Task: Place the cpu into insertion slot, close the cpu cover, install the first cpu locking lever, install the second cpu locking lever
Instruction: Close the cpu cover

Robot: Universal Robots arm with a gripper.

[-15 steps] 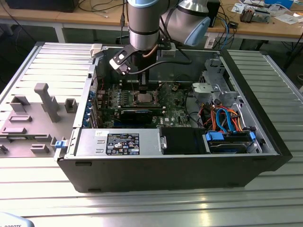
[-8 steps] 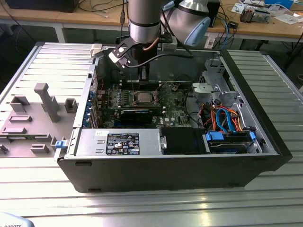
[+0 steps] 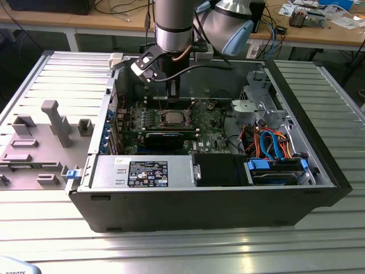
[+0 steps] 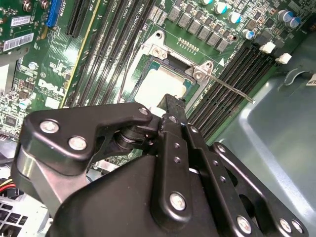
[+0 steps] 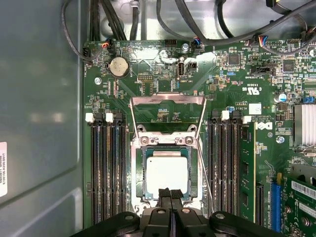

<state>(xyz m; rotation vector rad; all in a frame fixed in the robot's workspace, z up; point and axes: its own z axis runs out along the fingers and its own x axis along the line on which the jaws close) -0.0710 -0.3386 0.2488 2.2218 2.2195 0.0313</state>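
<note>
1 cpu (image 5: 167, 174) inside the insertion slot (image 5: 143, 178)

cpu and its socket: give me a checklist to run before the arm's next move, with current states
1. cpu lying square inside the insertion slot: ok.
2. cpu fully flush on the pins: cannot tell.
3. cpu cover closed over the chip: not ok, it is folded back off the slot.
4. locking lever latched down: not ok, it sticks out free beside the slot.
5. gripper free of any part: ok, fingers shut together with nothing between them, at the slot's edge.
</note>
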